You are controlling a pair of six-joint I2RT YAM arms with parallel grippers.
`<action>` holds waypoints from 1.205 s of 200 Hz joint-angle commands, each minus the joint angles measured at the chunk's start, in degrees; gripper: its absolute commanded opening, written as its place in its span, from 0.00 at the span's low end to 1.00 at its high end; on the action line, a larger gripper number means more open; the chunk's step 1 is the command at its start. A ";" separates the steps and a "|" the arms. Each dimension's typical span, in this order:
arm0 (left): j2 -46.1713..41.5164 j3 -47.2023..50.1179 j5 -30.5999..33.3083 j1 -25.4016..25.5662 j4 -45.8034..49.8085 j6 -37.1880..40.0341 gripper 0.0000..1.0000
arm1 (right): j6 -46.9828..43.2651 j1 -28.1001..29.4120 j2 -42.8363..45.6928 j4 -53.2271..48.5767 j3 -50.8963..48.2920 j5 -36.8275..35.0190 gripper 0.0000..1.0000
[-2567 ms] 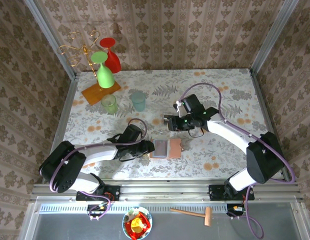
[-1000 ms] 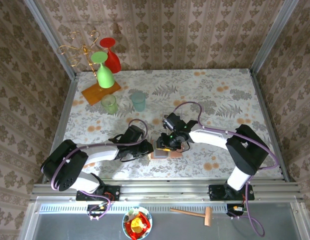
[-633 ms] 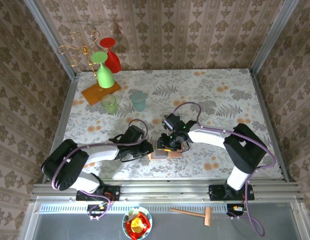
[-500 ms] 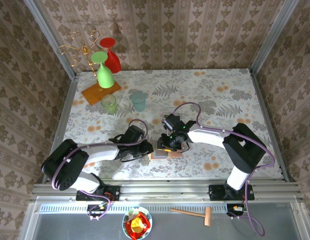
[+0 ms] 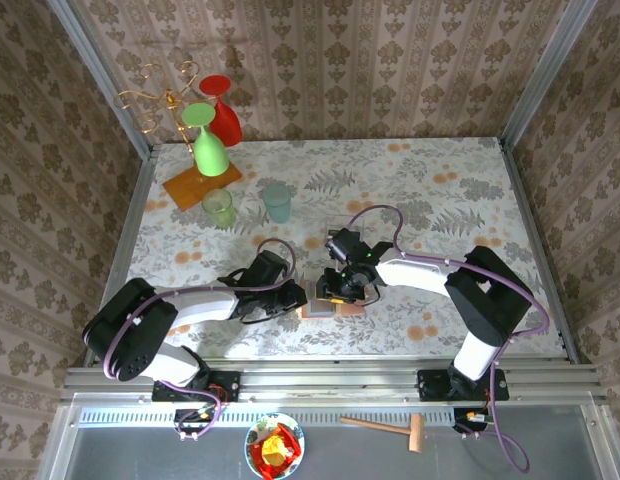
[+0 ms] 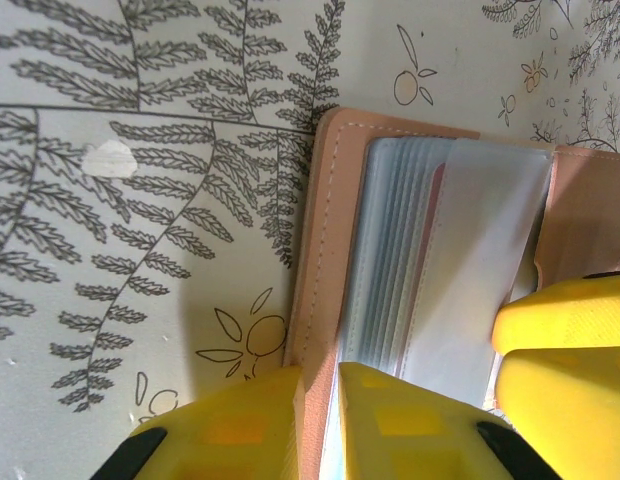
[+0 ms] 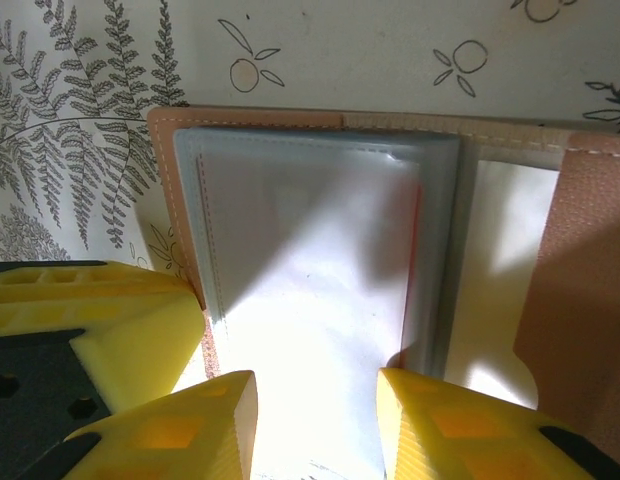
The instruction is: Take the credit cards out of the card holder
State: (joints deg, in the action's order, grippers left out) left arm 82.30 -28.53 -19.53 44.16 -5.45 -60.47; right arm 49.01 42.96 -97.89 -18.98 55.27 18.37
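The card holder (image 5: 354,306), a salmon-tan bifold wallet, lies open on the fern-printed table (image 5: 460,190), at about 6 o'clock from the table's middle and near the front edge, between the two arms. The left gripper (image 6: 320,410) comes at it from 9 o'clock. Its yellow fingers (image 6: 240,425) are slightly apart at the wallet's outer cover edge, so that the salmon flap shows between them. The stack of grey-blue and clear pockets (image 6: 390,250) fans out just beside that flap, toward 3 o'clock. The right gripper (image 7: 315,420) reaches in from 3 o'clock and sits over the wallet's middle. Its jaws stand partly apart, one on each side of the top clear pocket leaf. I cannot tell whether they pinch anything. Of the credit cards, a thin red edge (image 7: 418,230) shows through the pockets near the fold, inside the holder. The tips of the two grippers lie near each other, only the left one's at the wallet's left edge. Well apart, at 10 o'clock toward the far left corner, stands a gold wire glass rack (image 5: 170,100) on an orange base, with a green goblet (image 5: 208,145) and a red goblet (image 5: 222,115) hung upside down. A pale green cup (image 5: 219,207) and a teal cup (image 5: 277,201) stand near it. Below the table's front rail lie a wooden mallet (image 5: 390,428) and a small bowl (image 5: 274,447).
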 commanded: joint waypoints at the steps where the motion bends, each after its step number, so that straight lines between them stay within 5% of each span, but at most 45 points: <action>1: 0.79 0.28 -0.16 -0.27 2.11 -0.25 0.18 | -0.74 -0.49 0.44 -0.75 -1.21 -1.15 0.38; 147: -1.57 -1.69 -0.38 -1.27 5.68 1.39 0.19 | 0.32 -2.53 2.14 4.16 -4.94 2.78 0.38; 241: -4.50 -6.97 -4.50 -1.62 3.87 0.07 0.34 | 3.11 -4.99 2.82 12.26 -9.73 7.55 0.37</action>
State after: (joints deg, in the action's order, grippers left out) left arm 77.97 -34.17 -21.43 42.65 0.40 -59.77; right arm 50.85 38.41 -96.05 -8.67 46.87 24.53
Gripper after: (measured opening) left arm 0.317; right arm 0.376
